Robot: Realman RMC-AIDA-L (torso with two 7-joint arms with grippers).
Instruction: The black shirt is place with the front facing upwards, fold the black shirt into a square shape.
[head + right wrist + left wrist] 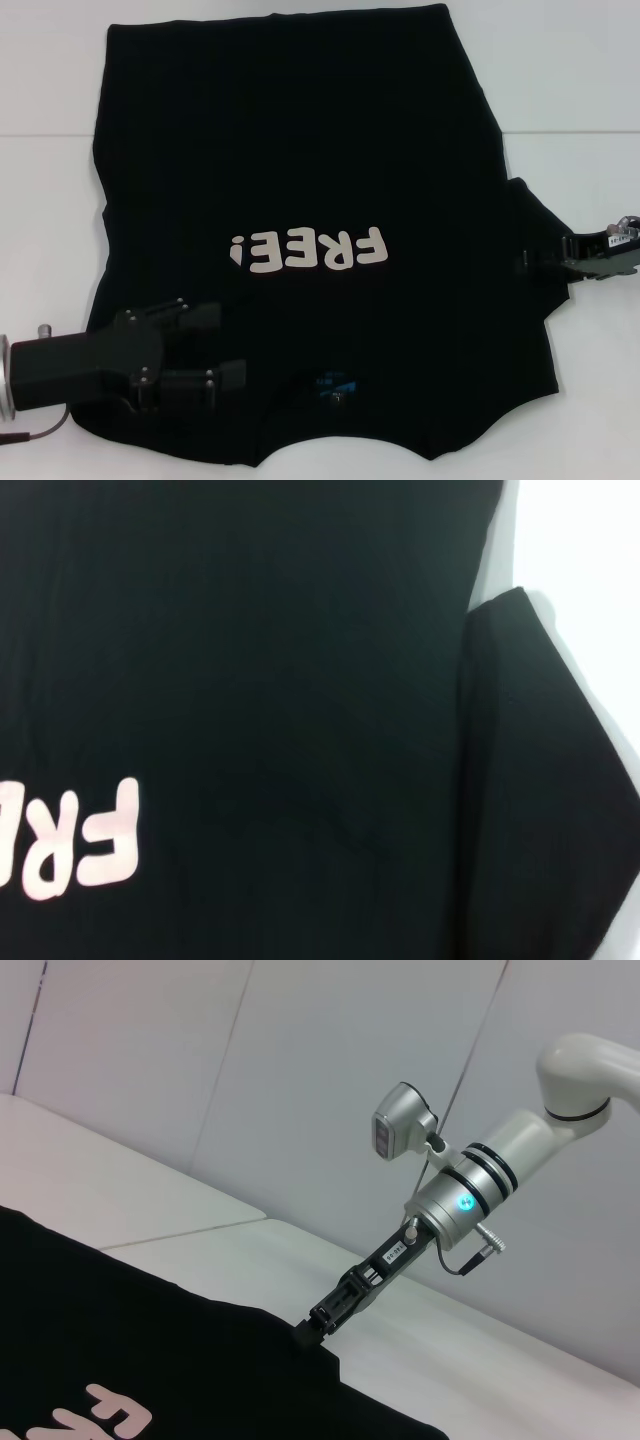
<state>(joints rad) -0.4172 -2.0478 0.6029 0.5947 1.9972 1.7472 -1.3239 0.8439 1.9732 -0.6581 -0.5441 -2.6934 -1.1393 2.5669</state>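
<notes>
A black shirt (300, 180) lies face up on a white table (580, 80), its cream "FREE!" print (310, 250) toward the robot. The left claw (215, 345), jaws open, hovers above the shirt's near left corner. The right claw (540, 262) starts to close on the right sleeve edge. Risk: if either grip takes only the top layer or slips, the fold will bunch or skew.

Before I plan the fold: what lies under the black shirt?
White table shows around the black shirt; whatever is beneath is covered. Left tool hovers above it.
</notes>
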